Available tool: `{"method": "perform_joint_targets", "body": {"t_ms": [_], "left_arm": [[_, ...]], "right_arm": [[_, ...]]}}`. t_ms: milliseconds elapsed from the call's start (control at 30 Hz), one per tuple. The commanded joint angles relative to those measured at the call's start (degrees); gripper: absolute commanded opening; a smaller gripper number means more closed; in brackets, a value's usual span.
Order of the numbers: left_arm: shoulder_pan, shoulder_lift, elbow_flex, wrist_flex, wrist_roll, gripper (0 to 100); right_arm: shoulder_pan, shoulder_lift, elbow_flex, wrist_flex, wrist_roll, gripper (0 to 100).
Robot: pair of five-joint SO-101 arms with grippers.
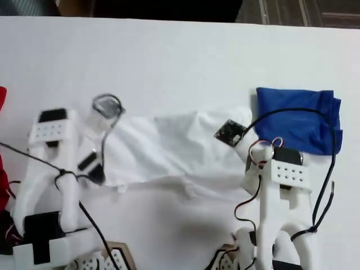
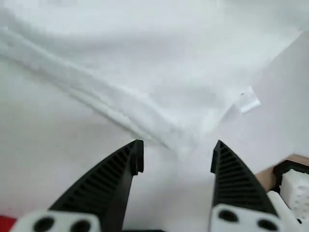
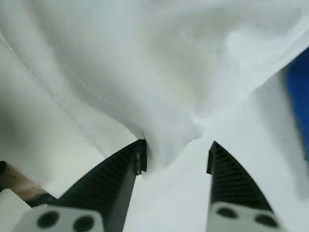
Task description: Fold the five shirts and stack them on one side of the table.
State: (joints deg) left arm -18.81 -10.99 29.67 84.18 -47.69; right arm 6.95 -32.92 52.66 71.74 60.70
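White shirt [image 1: 169, 149] looks light, limp; I'd pinch the hem corners. Left gripper [image 2: 178, 146] spread wide, right gripper [image 3: 177, 146] wide around bunched cloth. Blue shirt [image 1: 298, 121] at its 3 o'clock.

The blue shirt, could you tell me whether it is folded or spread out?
Folded: the blue shirt lies as a compact block, layered edges showing along one side, no sleeves sticking out.

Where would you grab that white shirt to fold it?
Probably at its two near corners, one per arm, coming from the robot's side: the white shirt lies flat and wide, and its layered edge sits just ahead of the open left gripper.
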Motion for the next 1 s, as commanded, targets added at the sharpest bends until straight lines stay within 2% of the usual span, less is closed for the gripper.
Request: {"method": "perform_joint_targets", "body": {"t_ms": [0,167,333,367,433,467,500,533,633,767,967], "left_arm": [[-1.8,-2.0,-11.4,4.7,-0.7,25],[-1.3,-0.4,-19.1,3.5,4.0,25],[-0.2,11.8,-20.2,-1.1,10.5,24],[0.9,15.1,-20.6,-1.3,11.7,21],[3.3,21.4,-22.5,-1.3,13.8,10],[4.3,24.1,-24.1,-1.3,15.2,3],[5.5,26.5,-26.0,-1.3,16.9,1],[6.5,28.8,-28.1,-1.2,18.2,4],[9.2,34.0,-34.9,-0.8,20.6,2],[11.2,39.1,-42.6,0.8,21.3,3],[8.9,47.9,-49.4,4.6,21.3,3]], "right_arm": [[0.5,-2.6,-5.5,-0.3,0.4,23.4],[0.4,-2.6,-13.5,-0.3,0.1,23.4],[-1.8,-1.9,-19.0,-4.3,-9.7,22.0],[-3.3,-1.9,-18.3,-6.5,-12.0,18.3],[-7.4,-1.8,-15.4,-11.8,-15.7,3.3],[-9.5,-1.5,-13.6,-14.6,-17.3,0.5],[-11.6,-0.7,-12.2,-17.1,-18.2,4.0],[-13.5,0.7,-11.3,-19.1,-18.4,3.0],[-16.8,7.3,-10.8,-24.4,-18.6,2.2],[-15.9,19.1,-13.9,-30.9,-18.6,2.1],[-12.3,39.4,-29.5,-29.1,-18.6,2.1]]}}
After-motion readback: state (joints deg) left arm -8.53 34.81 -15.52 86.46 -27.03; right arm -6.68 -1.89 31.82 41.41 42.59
